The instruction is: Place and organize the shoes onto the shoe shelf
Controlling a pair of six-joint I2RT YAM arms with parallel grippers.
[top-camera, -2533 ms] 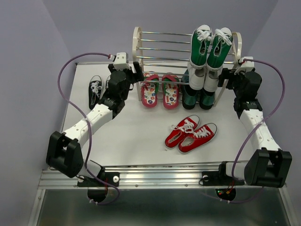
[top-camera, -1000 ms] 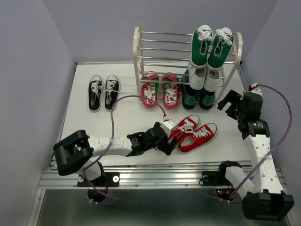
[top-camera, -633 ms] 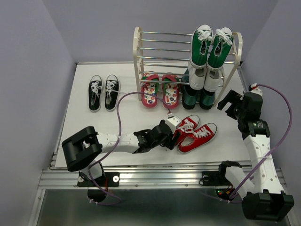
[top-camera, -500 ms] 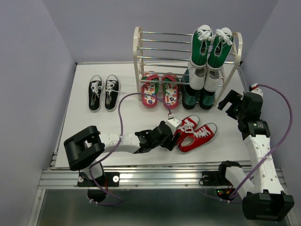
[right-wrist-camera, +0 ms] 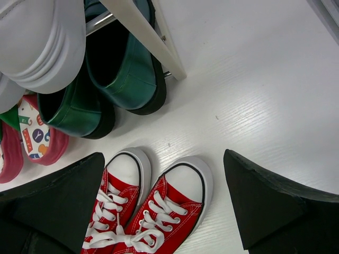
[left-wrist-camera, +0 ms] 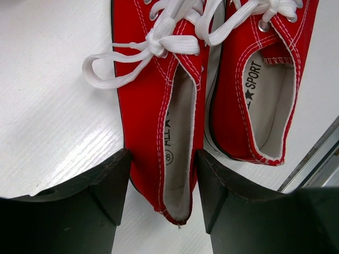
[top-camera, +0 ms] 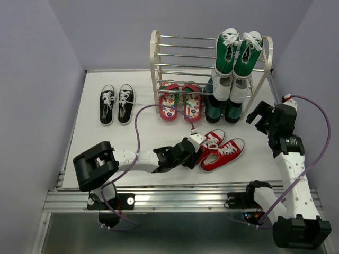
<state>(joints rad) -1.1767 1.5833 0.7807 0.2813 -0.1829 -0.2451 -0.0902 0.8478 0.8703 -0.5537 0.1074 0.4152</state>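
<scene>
2 red sneakers (top-camera: 214, 150) (left-wrist-camera: 159, 127) (right-wrist-camera: 153, 211): side by side, touching, on white table (top-camera: 106, 143), in front of the shelf's R half, well apart from it. Toes point toward shelf, heels toward arm bases. White laces tied, loops flopped over the uppers.
L gripper (top-camera: 197, 152) (left-wrist-camera: 161, 185): low over table at the heel of the red sneaker nearer the L arm. Fingers (left-wrist-camera: 100, 185) spread, one each side of that heel, close against its sides. Can't tell if they press yet.
R gripper (top-camera: 259, 117) (right-wrist-camera: 164, 203): above table by the shelf's front R leg, looking down on the red toes. Fingers (right-wrist-camera: 275, 206) wide apart, nothing btwn them.
Shoe shelf (top-camera: 154, 58) (right-wrist-camera: 153, 37): at back of table, cream side frames, silver rods.
Flip-flops (top-camera: 180, 100) (right-wrist-camera: 32, 132): bottom tier, L half, footbeds up.
Black-white sneakers (top-camera: 117, 103): on table, L of shelf, paired, apart from it.
Green-white sneakers (top-camera: 237, 50): upper tier, R half, leaning w/ toes up.
Dark green boots (top-camera: 222, 108) (right-wrist-camera: 122, 74): bottom R, just beside the flip-flops.
</scene>
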